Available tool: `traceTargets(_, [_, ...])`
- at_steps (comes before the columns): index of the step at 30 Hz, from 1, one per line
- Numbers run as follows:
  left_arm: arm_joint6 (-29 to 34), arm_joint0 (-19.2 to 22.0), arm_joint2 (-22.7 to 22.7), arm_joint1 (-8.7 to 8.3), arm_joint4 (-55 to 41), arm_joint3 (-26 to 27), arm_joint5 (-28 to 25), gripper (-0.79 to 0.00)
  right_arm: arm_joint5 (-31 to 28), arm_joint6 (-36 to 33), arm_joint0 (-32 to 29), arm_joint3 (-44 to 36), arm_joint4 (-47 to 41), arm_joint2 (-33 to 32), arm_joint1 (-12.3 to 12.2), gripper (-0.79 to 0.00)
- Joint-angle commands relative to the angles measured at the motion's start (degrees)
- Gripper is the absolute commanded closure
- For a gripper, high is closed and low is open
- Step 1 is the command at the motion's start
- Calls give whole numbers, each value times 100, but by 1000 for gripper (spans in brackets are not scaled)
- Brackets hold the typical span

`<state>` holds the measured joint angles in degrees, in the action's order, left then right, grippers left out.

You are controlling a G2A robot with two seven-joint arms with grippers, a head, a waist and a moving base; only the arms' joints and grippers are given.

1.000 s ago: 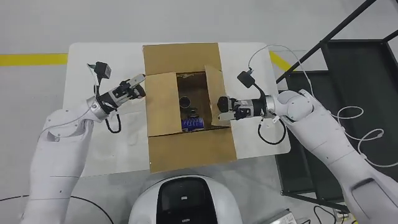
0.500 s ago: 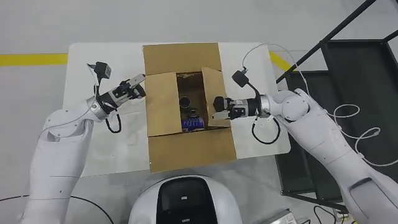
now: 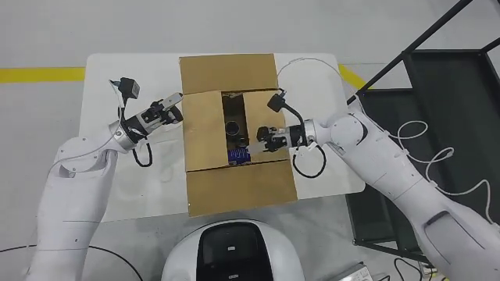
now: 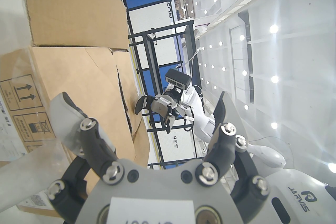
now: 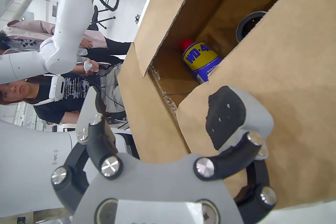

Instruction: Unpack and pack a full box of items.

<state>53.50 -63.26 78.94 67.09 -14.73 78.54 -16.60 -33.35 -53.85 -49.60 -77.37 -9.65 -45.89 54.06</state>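
Note:
A cardboard box (image 3: 228, 73) stands open in the middle of the white table (image 3: 129, 191). Inside lie a blue and yellow spray can (image 5: 200, 60) with a red cap and a black round item (image 3: 233, 129). My right gripper (image 3: 254, 144) is open at the box's right flap (image 3: 266, 111), one pad (image 5: 225, 114) against the flap's outer face, and the flap leans in over the opening. My left gripper (image 3: 173, 112) is open beside the left flap (image 3: 203, 129), apart from it, nothing between its fingers (image 4: 65, 109).
The box's front flap (image 3: 242, 187) lies flat toward the table's near edge. A black metal rack (image 3: 437, 94) stands just off the table's right side. Bare table lies left of the box.
My right gripper has moved left toward the box's middle, tipping the right flap in over the opening. The left arm has kept still.

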Motion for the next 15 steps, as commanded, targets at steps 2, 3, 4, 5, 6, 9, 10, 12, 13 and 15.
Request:
traceTargets(2, [0, 0, 0, 0, 1, 0, 0, -785, -340, -304, -309, -227, -523, -326, -128, -785])
traceTargets(3, [0, 0, 0, 0, 1, 0, 0, -785, -386, -432, -414, -281, -601, -477, -191, -785])
traceTargets(4, [-29, -8, -2, 1, 4, 7, 8, -785, -401, -532, -538, -342, -649, -639, -256, -785])
traceTargets(5, [-114, -18, -15, 1, 38, 38, 48, -785, -409, -610, -692, -423, -718, -804, -323, -785])
traceTargets(6, [-161, 6, -31, 0, 91, 45, 94, -785, -400, -690, -861, -497, -773, -975, -391, -785])
traceTargets(9, [-197, 237, -99, 6, 148, -117, 192, -785, -287, -798, -1433, -673, -857, -1515, -589, -785])
traceTargets(10, [-204, 362, -136, 10, 203, -223, 203, -785, -251, -800, -1636, -727, -889, -1682, -645, -785])
traceTargets(12, [-210, 634, -242, 29, 259, -496, 186, -785, -233, -768, -2036, -803, -1005, -1982, -738, -785])
traceTargets(13, [-218, 791, -304, 39, 335, -644, 156, -785, -249, -763, -2219, -834, -1061, -2113, -776, -785])
traceTargets(15, [-230, 1089, -432, 72, 345, -994, 107, -785, -251, -725, -2544, -869, -1082, -2350, -842, -785])
